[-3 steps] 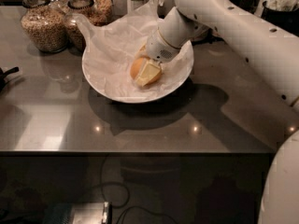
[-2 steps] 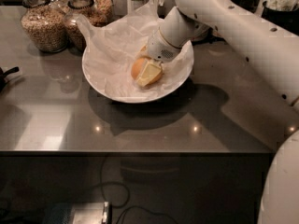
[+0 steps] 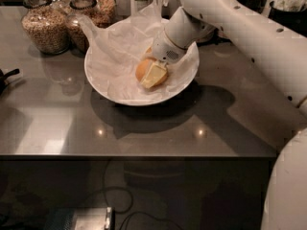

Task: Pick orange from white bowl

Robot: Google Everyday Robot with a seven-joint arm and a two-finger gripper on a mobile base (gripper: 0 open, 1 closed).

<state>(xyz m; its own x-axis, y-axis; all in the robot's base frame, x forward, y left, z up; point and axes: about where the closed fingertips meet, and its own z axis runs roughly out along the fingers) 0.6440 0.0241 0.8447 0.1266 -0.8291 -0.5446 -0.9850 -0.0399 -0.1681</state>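
Note:
The white bowl [image 3: 103,80] stands on the grey table, lined with crinkled white paper [image 3: 117,56]. The orange [image 3: 143,69] lies in it, right of the middle. My gripper [image 3: 153,75] reaches down into the bowl from the upper right. One pale finger [image 3: 156,73] lies across the front of the orange, and the other is hidden behind the fruit. The gripper looks shut on the orange, which still rests low in the bowl.
Two glass jars of grains [image 3: 45,28] [image 3: 93,11] stand at the back left, close to the bowl's rim. A dark object [image 3: 5,78] pokes in at the left edge. A dark container [image 3: 288,8] stands at the back right. My white arm [image 3: 249,37] spans the right side.

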